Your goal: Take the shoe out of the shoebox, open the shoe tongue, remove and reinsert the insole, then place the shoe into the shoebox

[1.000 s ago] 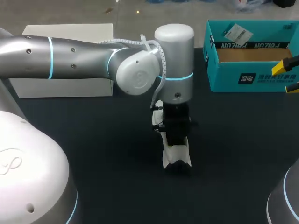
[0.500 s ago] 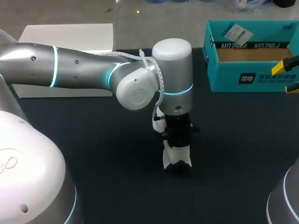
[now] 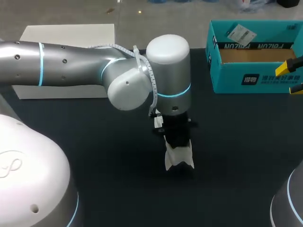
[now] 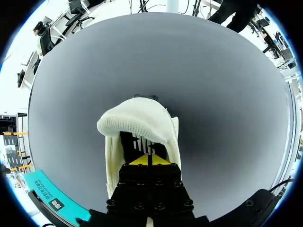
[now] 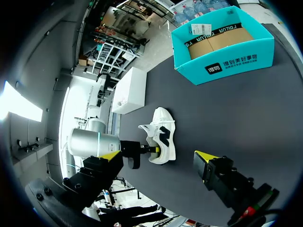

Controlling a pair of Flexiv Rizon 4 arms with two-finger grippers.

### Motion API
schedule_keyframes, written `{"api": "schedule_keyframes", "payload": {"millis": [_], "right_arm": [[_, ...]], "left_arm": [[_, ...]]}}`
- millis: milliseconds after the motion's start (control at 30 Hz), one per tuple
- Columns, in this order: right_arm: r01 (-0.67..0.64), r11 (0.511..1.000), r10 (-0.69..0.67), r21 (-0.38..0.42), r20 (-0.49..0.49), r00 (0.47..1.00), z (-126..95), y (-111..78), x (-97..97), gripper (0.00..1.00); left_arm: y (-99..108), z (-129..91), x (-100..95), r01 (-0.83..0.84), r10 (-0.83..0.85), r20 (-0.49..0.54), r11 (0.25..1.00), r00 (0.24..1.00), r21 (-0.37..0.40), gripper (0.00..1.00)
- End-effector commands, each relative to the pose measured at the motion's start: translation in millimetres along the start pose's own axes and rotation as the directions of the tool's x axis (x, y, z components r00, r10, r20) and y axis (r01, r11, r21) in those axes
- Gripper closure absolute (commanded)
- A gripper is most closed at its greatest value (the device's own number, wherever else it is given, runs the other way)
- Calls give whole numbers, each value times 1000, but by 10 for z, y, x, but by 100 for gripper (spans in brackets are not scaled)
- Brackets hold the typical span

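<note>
Left hand (image 4: 147, 161): its yellow tips are drawn together with only a hairline seam between them, pushed down into the mouth of the shoe (image 4: 113, 161). Whether something thin is pinched there cannot be told.
Left arm: comes in from the left side and reaches to the middle of the counter (image 3: 94, 151), wrist pointing straight down over the shoe.
Tongue (image 4: 137, 124): lifted and folded forward toward the toe, so the opening is bare just ahead of the left hand's tips.
Shoe: white with a dark side mark, resting on the counter under the left hand, well apart from the shoebox (image 3: 255, 78).
Insole: not seen as a separate piece in any view, and none lies loose on the counter.
Right hand (image 5: 157, 157): spread wide and holding nothing, hanging at the right side of the counter near the shoebox.
Shoebox: teal, open at the top, at the far right of the counter. It holds no shoe, only bare cardboard and a paper tag.
White box (image 3: 66, 35): at the far left of the counter, apart from the work.
Done, by the look of it: the shoe is out of the shoebox and the tongue is open.
Step in hand: probably the insole, since the left hand is inside the shoe. Whether it is coming out or going back in cannot be judged.
Left to do: finish the insole step, then put the shoe into the shoebox.
</note>
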State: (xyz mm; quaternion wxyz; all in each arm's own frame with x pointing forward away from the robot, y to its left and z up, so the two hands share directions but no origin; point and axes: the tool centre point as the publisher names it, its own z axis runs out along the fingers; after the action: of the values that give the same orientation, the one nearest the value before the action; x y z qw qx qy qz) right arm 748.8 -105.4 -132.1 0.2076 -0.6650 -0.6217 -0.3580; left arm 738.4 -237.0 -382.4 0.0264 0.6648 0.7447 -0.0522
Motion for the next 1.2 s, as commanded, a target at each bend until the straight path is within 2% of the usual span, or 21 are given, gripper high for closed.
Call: {"api": "schedule_keyframes", "payload": {"millis": [33,200,367,567,700,1000,1200], "right_arm": [[-2,1000,2,1,3,1000,4,3,-1,0],[-2,1000,2,1,3,1000,4,3,-1,0],[-2,1000,2,1,3,1000,4,3,-1,0],[-2,1000,2,1,3,1000,4,3,-1,0],[-2,1000,2,1,3,1000,4,3,-1,0],[-2,1000,2,1,3,1000,4,3,-1,0],[-2,1000,2,1,3,1000,4,3,-1,0]], "left_arm": [[38,195,-8,-5,4,7,1000,1000,10,100],[68,347,-42,-11,11,11,1000,1000,22,100],[110,400,-39,-20,21,-15,1000,1000,10,100],[131,21,-70,-53,53,12,997,998,-64,100],[193,-53,-95,-76,76,-2,992,997,-102,100],[472,95,-117,-84,82,-23,989,996,-119,100],[479,278,-112,-57,55,-20,995,998,-79,100]]}}
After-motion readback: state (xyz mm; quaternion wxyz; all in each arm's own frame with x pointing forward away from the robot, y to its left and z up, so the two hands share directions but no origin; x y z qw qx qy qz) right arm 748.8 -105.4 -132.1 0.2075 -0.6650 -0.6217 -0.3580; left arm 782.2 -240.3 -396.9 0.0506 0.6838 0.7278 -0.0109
